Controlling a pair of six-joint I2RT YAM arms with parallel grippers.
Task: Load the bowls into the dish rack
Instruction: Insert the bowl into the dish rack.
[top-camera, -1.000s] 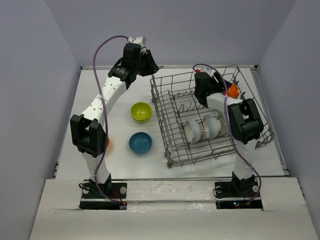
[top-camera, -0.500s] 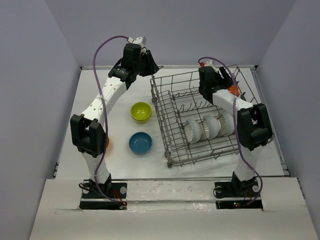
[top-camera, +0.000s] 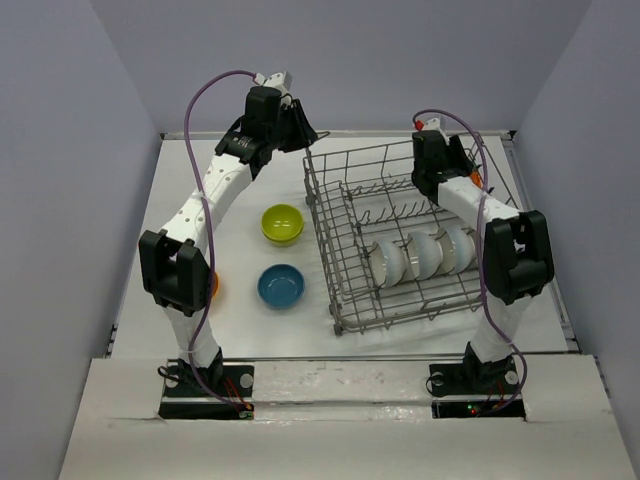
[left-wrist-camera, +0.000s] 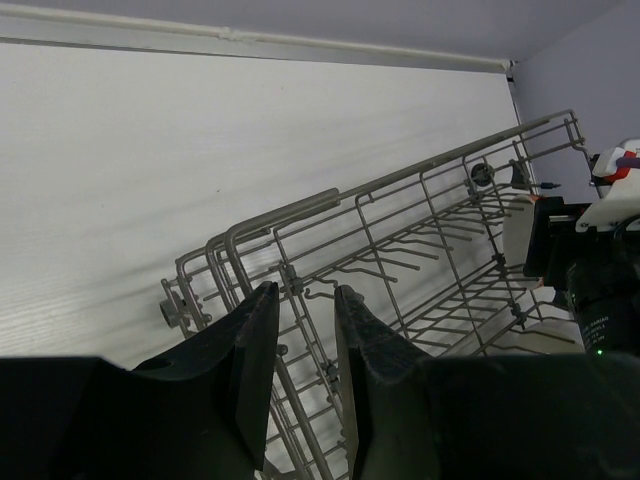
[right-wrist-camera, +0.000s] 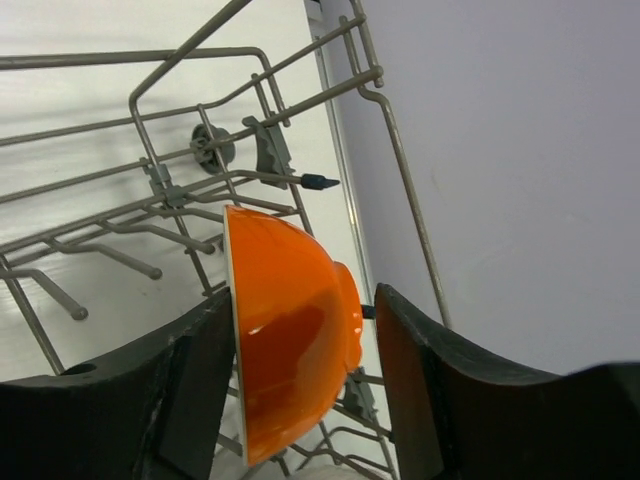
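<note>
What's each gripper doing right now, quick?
Left gripper: partly closed astride corner wires of the dish rack; whether it clamps them cannot be told.
Right gripper: closed on the orange bowl, held on edge.

No writing, brand, number or sign can be read in any view. In the left wrist view, faint pale print sits on the black housing of the other arm (left-wrist-camera: 600, 320), just above a small green light (left-wrist-camera: 597, 351), but it is too small and blurred to make out.
</note>
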